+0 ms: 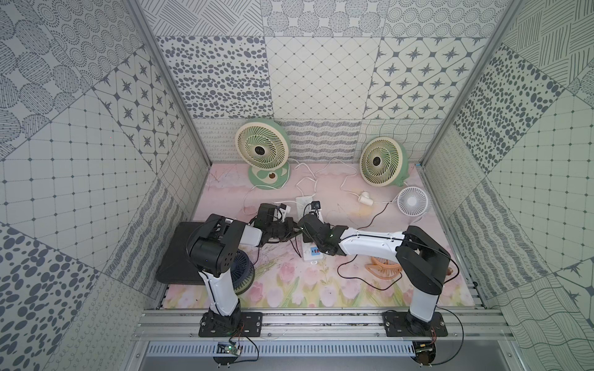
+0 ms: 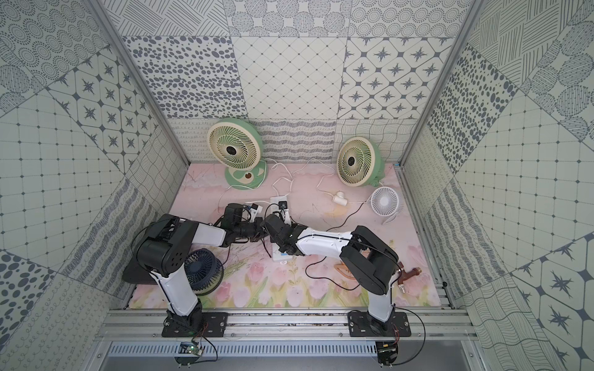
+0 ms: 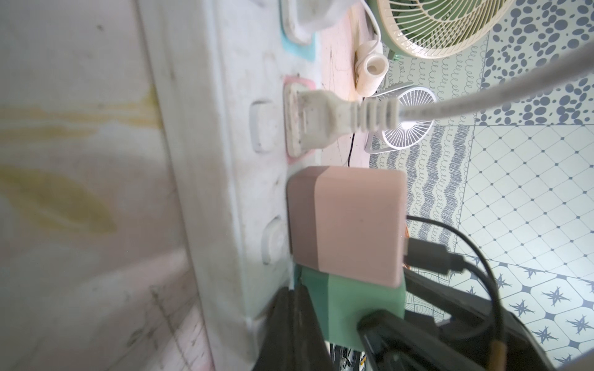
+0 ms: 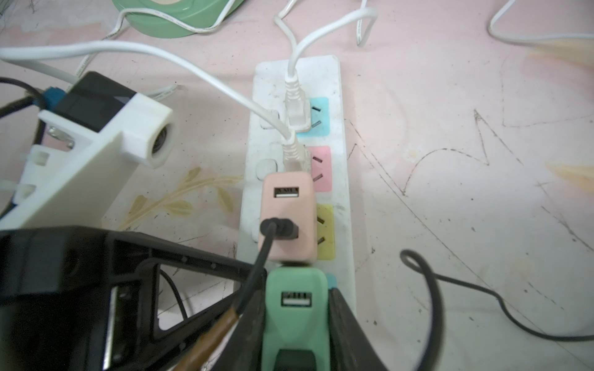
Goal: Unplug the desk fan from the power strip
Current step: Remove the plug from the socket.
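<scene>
The white power strip lies mid-table, running away from me. Two white plugs sit in its far sockets. A pink USB adapter with a black cable comes after them, then a green USB adapter. My right gripper is shut on the green adapter, one finger on each side. My left gripper is shut with its tips pressed onto the strip beside that adapter. Which desk fan the green adapter feeds I cannot tell.
Two green and cream fans stand at the back wall, and a small white fan is at the right. A dark blue fan and a black flat box sit under my left arm. An orange fan lies under my right arm. Loose cables cross the mat.
</scene>
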Robot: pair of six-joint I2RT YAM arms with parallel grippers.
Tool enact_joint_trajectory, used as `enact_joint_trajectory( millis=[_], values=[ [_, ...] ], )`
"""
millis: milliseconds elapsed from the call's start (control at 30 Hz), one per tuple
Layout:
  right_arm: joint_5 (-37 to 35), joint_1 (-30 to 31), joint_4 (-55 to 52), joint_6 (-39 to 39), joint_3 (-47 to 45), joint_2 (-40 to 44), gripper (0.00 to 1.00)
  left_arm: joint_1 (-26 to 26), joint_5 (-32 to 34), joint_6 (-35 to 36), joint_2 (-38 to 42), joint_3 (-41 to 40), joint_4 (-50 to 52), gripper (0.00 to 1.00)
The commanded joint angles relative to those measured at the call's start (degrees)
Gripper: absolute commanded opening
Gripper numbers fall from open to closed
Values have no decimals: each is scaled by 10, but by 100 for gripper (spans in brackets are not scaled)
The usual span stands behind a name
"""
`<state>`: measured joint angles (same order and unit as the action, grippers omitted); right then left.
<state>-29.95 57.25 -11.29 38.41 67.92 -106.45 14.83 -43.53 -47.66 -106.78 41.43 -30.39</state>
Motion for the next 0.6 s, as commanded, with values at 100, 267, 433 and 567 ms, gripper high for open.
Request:
enact_joint_trajectory(
  millis=[100, 267, 433, 567],
  values=[
    [-47, 24, -9, -27, 45, -21, 15, -11, 41, 21, -9, -5, 61, 0],
    [0, -16, 22, 17, -10, 18, 15, -12, 41, 20, -8, -5, 61, 0],
    [11, -12, 32, 16, -2, 7, 15, -12, 40, 20, -8, -5, 60, 0],
    [-46, 23, -9, -24, 49, -21, 15, -12, 42, 21, -6, -5, 63, 0]
  ],
)
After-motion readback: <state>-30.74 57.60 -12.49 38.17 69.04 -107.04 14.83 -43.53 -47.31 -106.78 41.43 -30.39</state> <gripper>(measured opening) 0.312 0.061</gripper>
